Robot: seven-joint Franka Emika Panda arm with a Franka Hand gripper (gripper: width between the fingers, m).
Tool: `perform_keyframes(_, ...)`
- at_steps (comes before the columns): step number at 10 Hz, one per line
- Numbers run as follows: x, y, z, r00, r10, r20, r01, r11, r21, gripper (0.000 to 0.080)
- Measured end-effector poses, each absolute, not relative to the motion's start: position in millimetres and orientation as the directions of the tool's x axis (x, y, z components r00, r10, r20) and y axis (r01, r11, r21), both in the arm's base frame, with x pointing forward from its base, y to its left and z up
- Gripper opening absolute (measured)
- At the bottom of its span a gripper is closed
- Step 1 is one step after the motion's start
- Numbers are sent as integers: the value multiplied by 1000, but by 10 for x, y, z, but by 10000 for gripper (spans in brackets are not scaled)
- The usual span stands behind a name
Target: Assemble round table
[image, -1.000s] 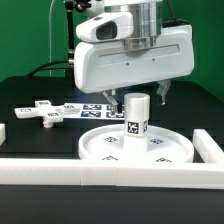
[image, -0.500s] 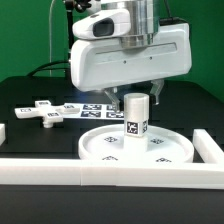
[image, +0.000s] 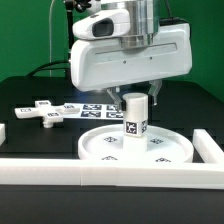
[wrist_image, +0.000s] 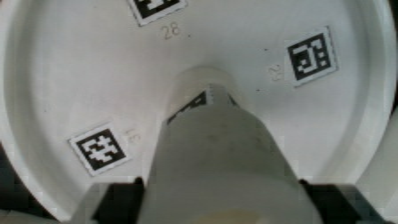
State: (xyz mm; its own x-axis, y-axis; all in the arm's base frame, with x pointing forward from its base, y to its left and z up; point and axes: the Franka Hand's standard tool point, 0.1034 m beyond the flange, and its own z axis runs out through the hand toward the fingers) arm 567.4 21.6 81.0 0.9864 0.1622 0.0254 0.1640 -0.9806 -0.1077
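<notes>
The large rimmed round disc (image: 135, 147) lies flat on the black table. The short cylindrical post (image: 137, 116) stands upright at its centre, with a square tag on its side. My gripper (image: 139, 96) is closed on the post's top, one finger on each side. In the wrist view the post (wrist_image: 222, 150) runs up between the two dark pads (wrist_image: 121, 200), with the disc (wrist_image: 71, 70) and its tags behind it. The small cross-shaped foot (image: 38, 110) lies on the table at the exterior view's left.
The marker board (image: 90, 108) lies behind the disc, between the foot and the gripper. A long white rail (image: 110, 172) runs along the front. Shorter white rails stand at the right (image: 208, 145) and the left (image: 3, 133).
The gripper body has shifted slightly to the exterior view's left since a second ago. The post and disc have shifted very slightly left.
</notes>
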Motion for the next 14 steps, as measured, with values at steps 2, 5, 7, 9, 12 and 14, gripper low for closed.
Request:
perform_keyframes(2, 5661, 328, 807, 994, -112, -1, -111, -988, -107, 407)
perform_keyframes(5, 5635, 335, 798, 897, -441, -6, -439, -892, -108, 409)
perform_keyframes(7, 5614, 356, 797, 796, -605, -26, -604, -790, -101, 409)
perform_keyframes(9, 5616, 358, 798, 734, -678, -41, -678, -727, -106, 409)
perform_keyframes(12, 5614, 369, 795, 610, -789, -70, -791, -602, -108, 409)
perform_keyframes(14, 5614, 369, 793, 424, -899, -110, -904, -414, -104, 409)
